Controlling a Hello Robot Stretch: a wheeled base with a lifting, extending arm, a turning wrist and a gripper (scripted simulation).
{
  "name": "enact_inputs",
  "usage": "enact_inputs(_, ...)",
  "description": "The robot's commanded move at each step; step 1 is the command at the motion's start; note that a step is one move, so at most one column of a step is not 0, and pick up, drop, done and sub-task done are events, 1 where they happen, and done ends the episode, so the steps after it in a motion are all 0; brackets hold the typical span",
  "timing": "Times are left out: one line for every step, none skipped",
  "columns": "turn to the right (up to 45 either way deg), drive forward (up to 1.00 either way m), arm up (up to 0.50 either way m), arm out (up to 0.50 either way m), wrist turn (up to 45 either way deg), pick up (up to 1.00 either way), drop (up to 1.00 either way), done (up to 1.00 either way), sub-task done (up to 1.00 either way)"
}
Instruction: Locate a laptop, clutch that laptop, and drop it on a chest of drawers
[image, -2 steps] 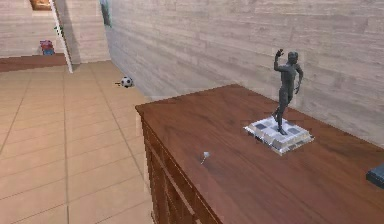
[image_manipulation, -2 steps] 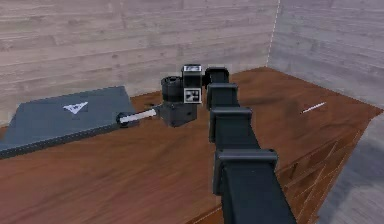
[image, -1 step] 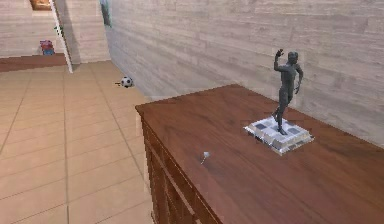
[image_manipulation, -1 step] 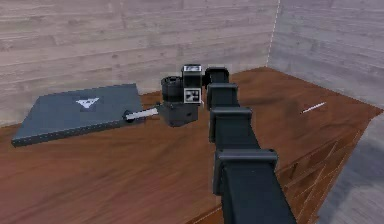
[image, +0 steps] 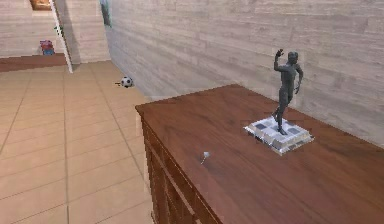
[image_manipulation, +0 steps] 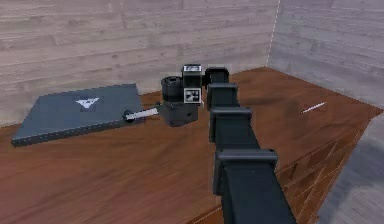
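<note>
A closed dark grey-blue laptop (image_manipulation: 78, 110) is held up just above the brown wooden top (image_manipulation: 120, 175) at the arm side view's left. The dark arm (image_manipulation: 235, 140) reaches up from the bottom edge to the white marker squares (image_manipulation: 192, 85). Left of them, my gripper (image_manipulation: 133, 118) points its thin fingers (image_manipulation: 145, 115) at the laptop's right edge. Since the laptop is clear of the wood there, I can tell that the gripper holds it. In the forward view a wooden chest of drawers (image: 165, 190) fills the lower right.
A dark figure statue (image: 286, 85) on a pale square base (image: 278, 134) stands on the chest's top, with a small pale thing (image: 205, 157) nearer. A thin pen-like stick (image_manipulation: 314, 107) lies on the wood. A ball (image: 127, 81) sits on the tiled floor (image: 60, 140) by the wall.
</note>
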Motion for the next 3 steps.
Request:
enact_inputs(0.0,0.0,0.0,0.0,0.0,0.0,1.0,0.0,0.0)
enact_inputs(0.0,0.0,0.0,-0.1,0.0,0.0,0.0,0.0,0.0)
enact_inputs(0.0,0.0,0.0,0.0,0.0,0.0,0.0,1.0,0.0)
